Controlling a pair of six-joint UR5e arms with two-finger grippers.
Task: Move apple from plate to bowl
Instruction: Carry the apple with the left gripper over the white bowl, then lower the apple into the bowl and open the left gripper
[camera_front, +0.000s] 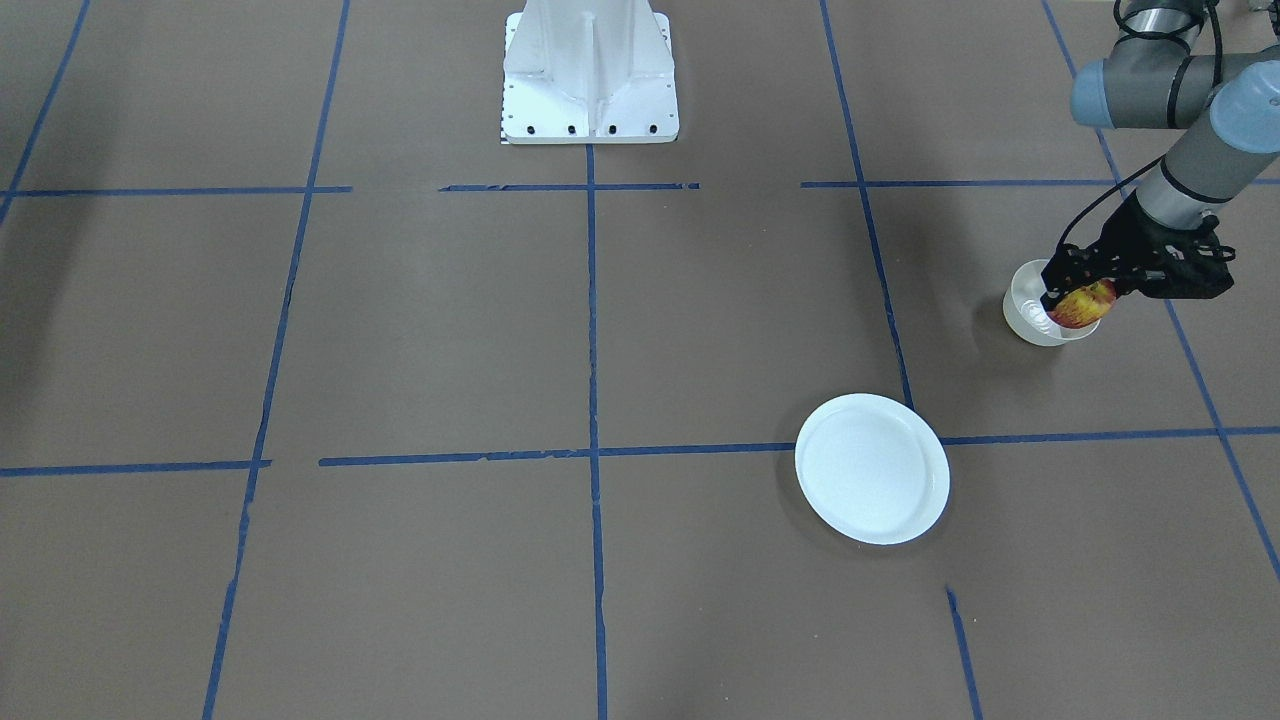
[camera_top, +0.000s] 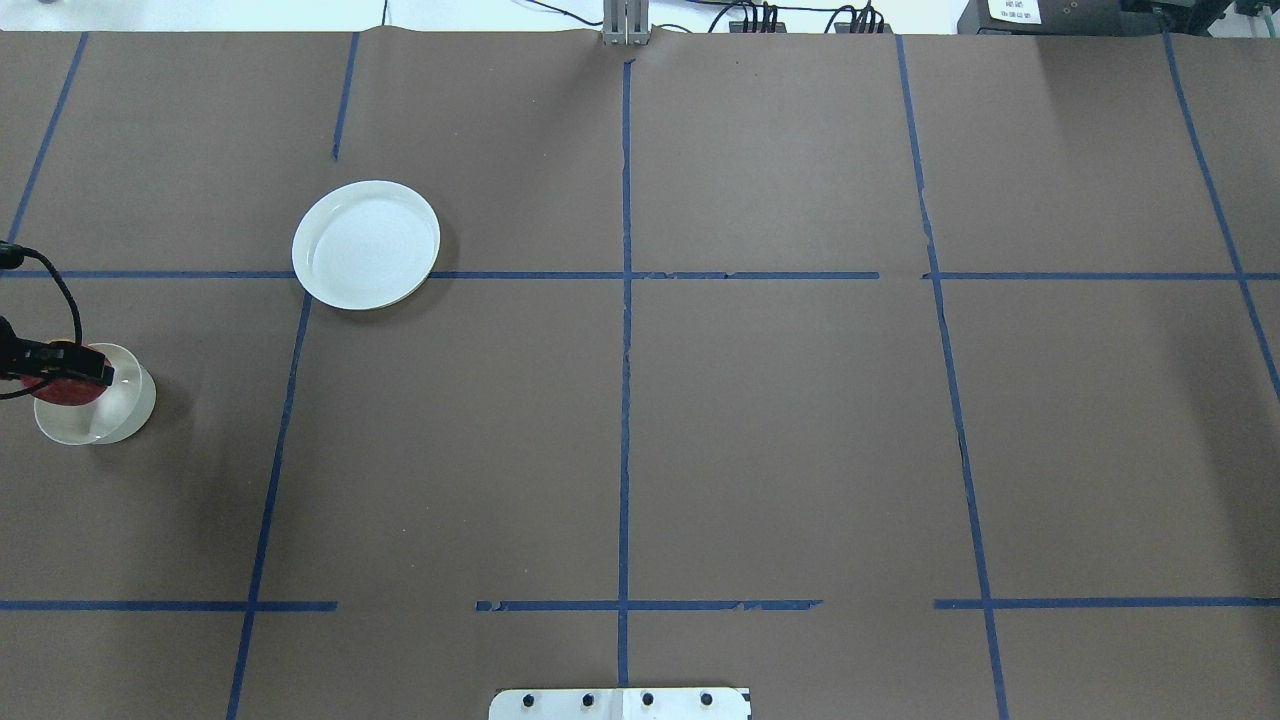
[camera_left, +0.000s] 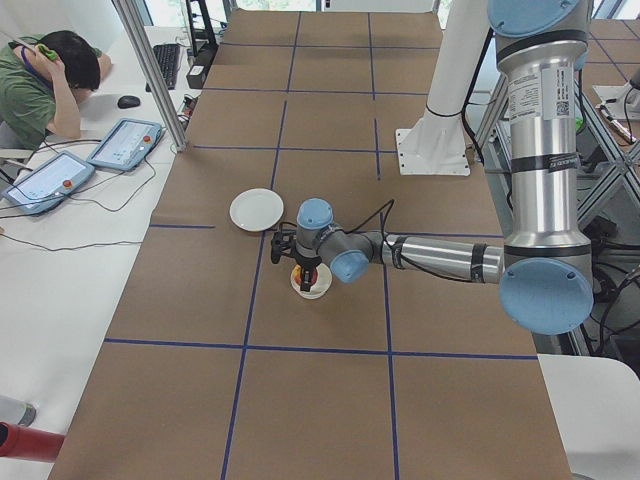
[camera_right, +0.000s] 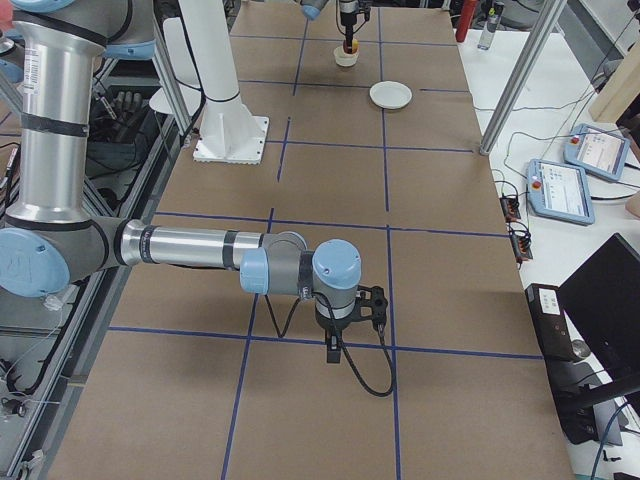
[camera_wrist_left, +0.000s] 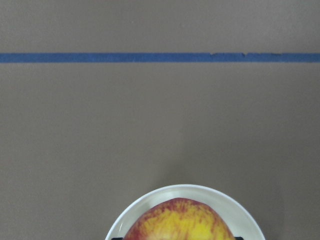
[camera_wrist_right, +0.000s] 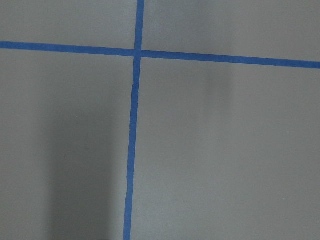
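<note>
My left gripper (camera_front: 1072, 298) is shut on the red and yellow apple (camera_front: 1088, 302) and holds it in the mouth of the small cream-white bowl (camera_front: 1028, 318); whether the apple rests on the bowl, I cannot tell. The overhead view shows the same: left gripper (camera_top: 68, 377), apple (camera_top: 62, 391), bowl (camera_top: 118, 412). In the left wrist view the apple (camera_wrist_left: 179, 220) sits inside the bowl's rim (camera_wrist_left: 240, 210). The flat white plate (camera_front: 872, 468) lies empty on the brown table, also in the overhead view (camera_top: 366, 244). My right gripper (camera_right: 336, 345) hangs over bare table far from them; I cannot tell its state.
The white robot base (camera_front: 590, 80) stands at the table's middle edge. Blue tape lines (camera_top: 626, 300) cross the brown table cover. An operator (camera_left: 45, 85) sits at a side desk with teach pendants (camera_left: 125, 145). A metal pole (camera_left: 150, 70) stands at the table's edge.
</note>
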